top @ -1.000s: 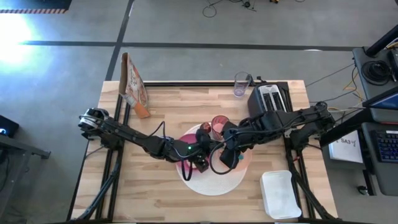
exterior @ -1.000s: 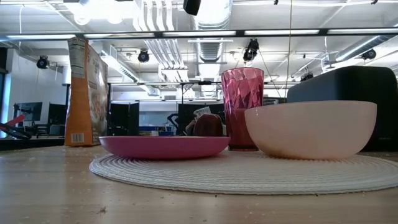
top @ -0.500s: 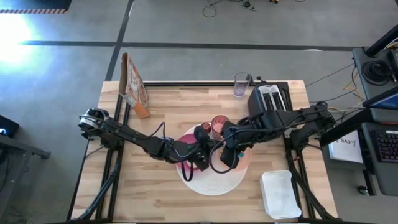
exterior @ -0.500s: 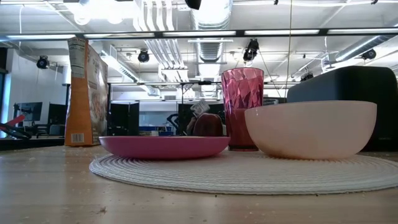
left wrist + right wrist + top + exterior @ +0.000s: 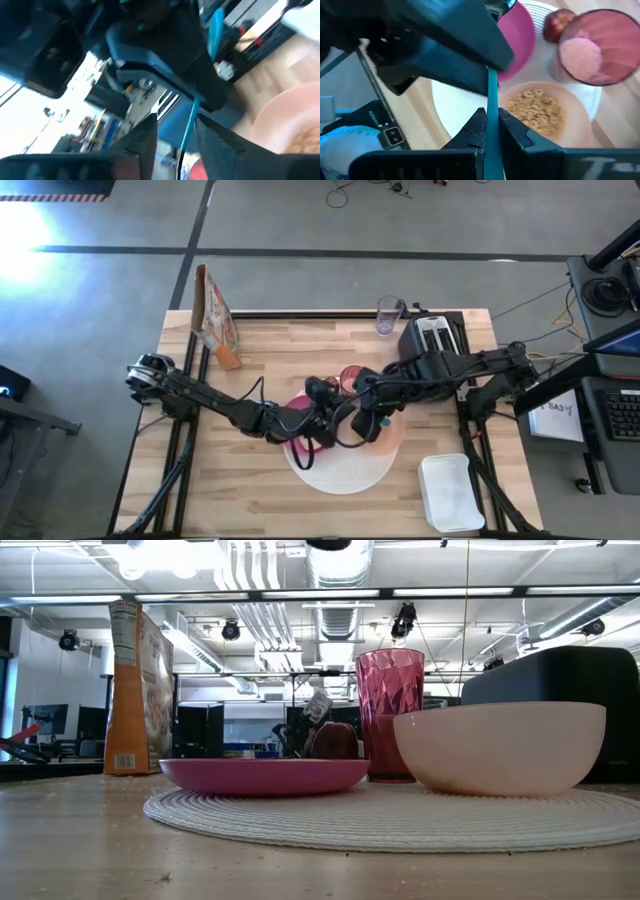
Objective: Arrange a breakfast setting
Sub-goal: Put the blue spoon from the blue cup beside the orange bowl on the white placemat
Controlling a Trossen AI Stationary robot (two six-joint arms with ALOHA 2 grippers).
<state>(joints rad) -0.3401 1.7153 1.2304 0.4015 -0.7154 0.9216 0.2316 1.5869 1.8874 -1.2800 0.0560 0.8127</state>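
the counter (image 5: 250,490) is seen from above, wood-topped, with both arms stretched in over its middle. the white disc (image 5: 340,470) lies near the centre, and in the low view it is shown as a woven mat (image 5: 400,820) carrying the setting. the black toaster (image 5: 432,340) is set at the far right of the counter, the white tray (image 5: 450,492) at the near right corner, both well apart from the disc. a cereal box (image 5: 214,315) is stood at the far left, and a clear glass (image 5: 388,315) is placed just beside the toaster.

on the disc, the peach bowl (image 5: 545,112) is seen with cereal (image 5: 537,110) inside it. the magenta plate (image 5: 265,776) is laid beside the bowl. the pink tumbler (image 5: 390,715) is stood upright behind them, with the red fruit (image 5: 555,25) just beside it. no bagel can be made out.

the left gripper (image 5: 312,425) is held over the plate side of the disc; its jaws are a little apart. the right gripper (image 5: 362,425) is held over the bowl, its jaws brought together on a thin teal strip (image 5: 492,107), seen in the right wrist view. the two grippers are just beside each other above the setting.
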